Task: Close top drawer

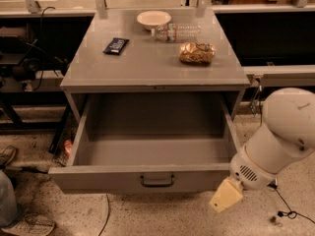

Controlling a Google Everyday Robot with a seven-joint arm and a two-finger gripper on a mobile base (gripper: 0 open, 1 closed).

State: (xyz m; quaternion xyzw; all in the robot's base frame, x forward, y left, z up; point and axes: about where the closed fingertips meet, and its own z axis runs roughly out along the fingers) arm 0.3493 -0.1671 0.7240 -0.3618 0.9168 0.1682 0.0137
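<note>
Seeing top drawer (98,178) pulled right out, empty; looks stiff metal, probably glides easily (best pushed flat beside handle (157,181)). Spotting gripper (225,197) just off its right front corner, opening impossible to tell.

You have the top drawer (103,179) standing far out of the cabinet (147,68), with its whole tray exposed in front of the cabinet's top slab. You're looking at a wide grey metal box: deep, with straight side walls, a flat floor and a shadowed back wall under the cabinet's front edge. Its front panel is plain, flat and level, well forward of the cabinet and parallel to the cabinet's front edge. One small dark bail handle (157,181) sits at the panel's centre. Your gripper (225,197) is low, forward of the cabinet's right front corner and just beside the drawer's right front corner; whether they touch can't be told
</note>
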